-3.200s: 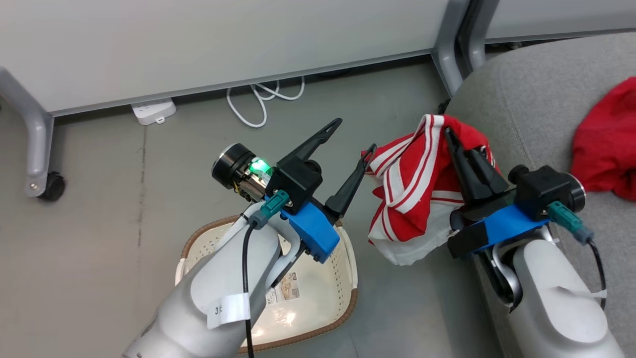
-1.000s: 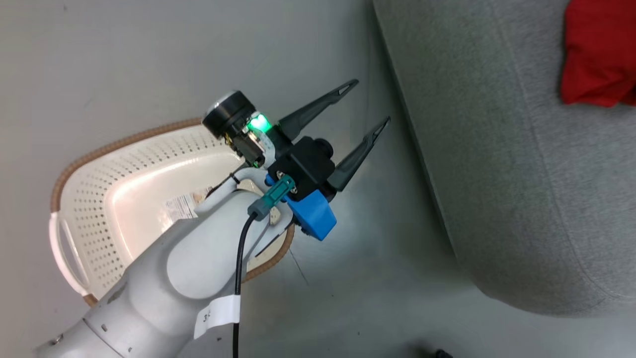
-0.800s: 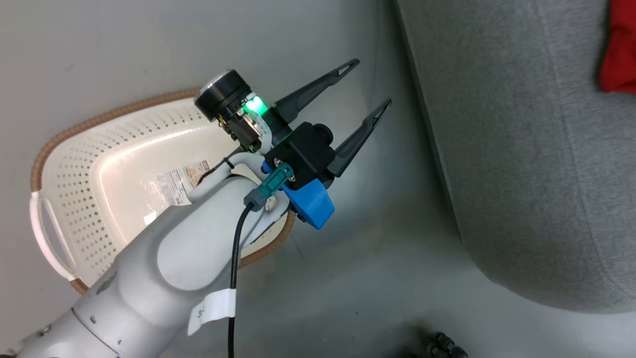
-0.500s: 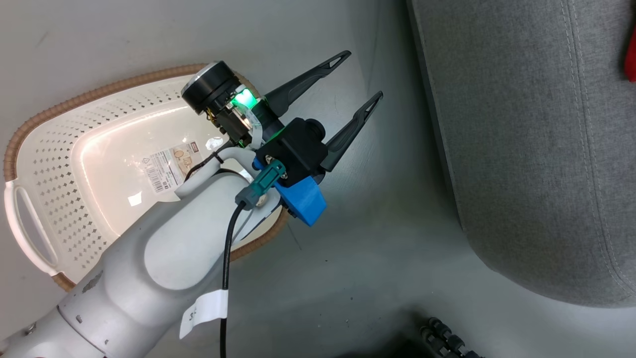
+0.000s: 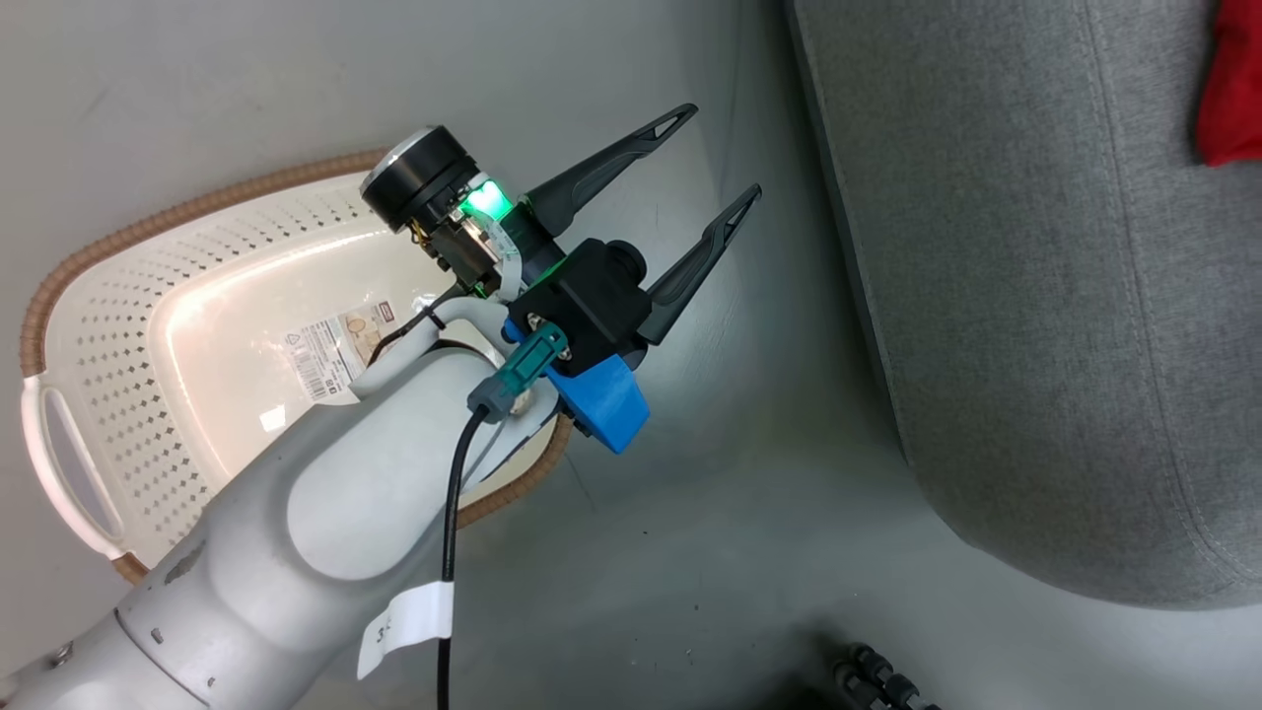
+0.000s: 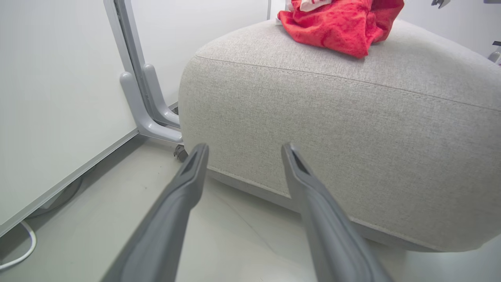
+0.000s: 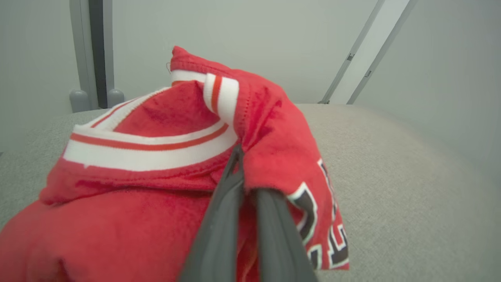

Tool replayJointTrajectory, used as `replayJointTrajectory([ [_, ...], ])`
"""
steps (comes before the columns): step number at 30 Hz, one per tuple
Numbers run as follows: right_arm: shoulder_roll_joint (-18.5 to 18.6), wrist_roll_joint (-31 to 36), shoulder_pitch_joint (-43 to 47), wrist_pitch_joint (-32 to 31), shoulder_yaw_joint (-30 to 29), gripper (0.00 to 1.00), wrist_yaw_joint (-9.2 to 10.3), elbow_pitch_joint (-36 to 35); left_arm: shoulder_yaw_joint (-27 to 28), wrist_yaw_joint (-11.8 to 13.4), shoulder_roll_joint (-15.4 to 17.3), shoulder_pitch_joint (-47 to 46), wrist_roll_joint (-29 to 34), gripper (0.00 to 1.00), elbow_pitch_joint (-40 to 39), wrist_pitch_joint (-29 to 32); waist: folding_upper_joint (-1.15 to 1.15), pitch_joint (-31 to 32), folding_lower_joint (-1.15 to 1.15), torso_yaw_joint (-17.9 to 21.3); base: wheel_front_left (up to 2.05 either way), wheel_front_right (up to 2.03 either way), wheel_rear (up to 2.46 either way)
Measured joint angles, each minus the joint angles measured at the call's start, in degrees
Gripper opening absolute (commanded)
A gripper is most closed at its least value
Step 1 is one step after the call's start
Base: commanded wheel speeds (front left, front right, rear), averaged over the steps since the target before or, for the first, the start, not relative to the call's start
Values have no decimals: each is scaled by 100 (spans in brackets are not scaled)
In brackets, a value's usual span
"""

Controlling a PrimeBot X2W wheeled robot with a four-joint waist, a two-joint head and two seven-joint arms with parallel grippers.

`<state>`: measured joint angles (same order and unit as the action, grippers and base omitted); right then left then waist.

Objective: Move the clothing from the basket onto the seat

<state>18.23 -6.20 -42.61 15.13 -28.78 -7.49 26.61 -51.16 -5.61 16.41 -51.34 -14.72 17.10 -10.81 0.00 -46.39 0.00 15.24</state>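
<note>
The cream basket (image 5: 118, 325) stands on the floor at the left, with just a printed label on its bottom. My left gripper (image 5: 716, 153) hangs open and holds nothing, above the floor between the basket and the grey seat (image 5: 1035, 296). From the left wrist view, its open gripper (image 6: 244, 149) points at the seat's side (image 6: 352, 137), and red clothing (image 6: 336, 23) lies on top. A red edge of clothing (image 5: 1232, 89) shows at the top right. My right gripper (image 7: 242, 172) is shut on the red jersey (image 7: 156, 156) with white stripes, over the seat top (image 7: 391, 176).
A grey partition leg (image 6: 141, 98) with a castor stands by the seat's far corner, against a white wall panel. A white cable (image 6: 15, 250) lies on the floor under that panel. A black ribbed part (image 5: 877, 680) shows at the bottom edge.
The head camera has swung, so the right gripper with the jersey has left its picture. Over the last second the picture only shifts a little; the left gripper stays open beside the basket.
</note>
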Motion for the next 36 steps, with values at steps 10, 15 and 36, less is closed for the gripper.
replayJointTrajectory([
  [10, -277, -12, 1177, -1, -132, 100, 0, -734, 91, 157, -260, 282, -257, 100, 343, -328, 0, 707, -1, -28, 0, 0, 0],
  [15, -520, 112, 1612, 0, 213, 100, -1, -1325, 435, 377, -390, 633, -477, 100, 514, -410, 0, 1264, -1, -64, 0, 0, 0],
  [36, -771, 164, 2466, 0, 2107, 100, 0, -1682, 2985, 598, -865, 2577, -65, 100, -21, -420, 0, 3284, -2, -1039, 0, 0, 0],
])
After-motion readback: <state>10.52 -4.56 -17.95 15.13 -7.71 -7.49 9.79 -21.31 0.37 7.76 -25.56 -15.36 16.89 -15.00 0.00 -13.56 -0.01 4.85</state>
